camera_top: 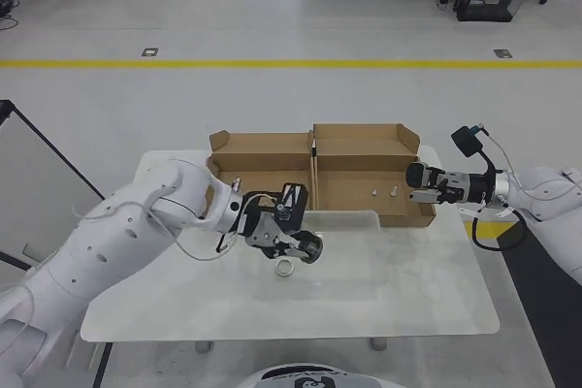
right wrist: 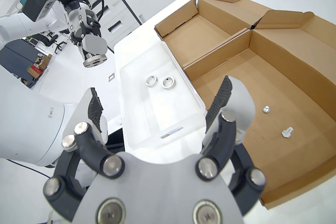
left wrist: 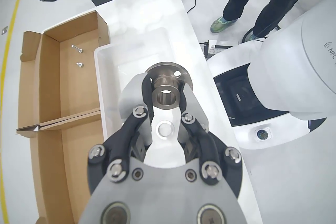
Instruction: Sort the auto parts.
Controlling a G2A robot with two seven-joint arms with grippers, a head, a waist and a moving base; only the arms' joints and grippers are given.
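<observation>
Left gripper (left wrist: 164, 84) clamped on flange (left wrist: 183, 74), hanging over tray's (right wrist: 136, 114) left end. I see two rings (right wrist: 151, 81) below in tray. Right gripper (right wrist: 160, 88) spread, over right box's (right wrist: 288, 51) right end, bolts (right wrist: 266, 109) near.

Very little print can be read. A small oblong sticker (right wrist: 172, 132) with coloured print sits on the right end wall of the white plastic tray (right wrist: 157, 109); its lettering is too small to make out. A white arm shell (left wrist: 319, 51) carries a small wave symbol with a short row of grey letters beside it. The right wrist view shows the same kind of mark on a white shell at its edge.
</observation>
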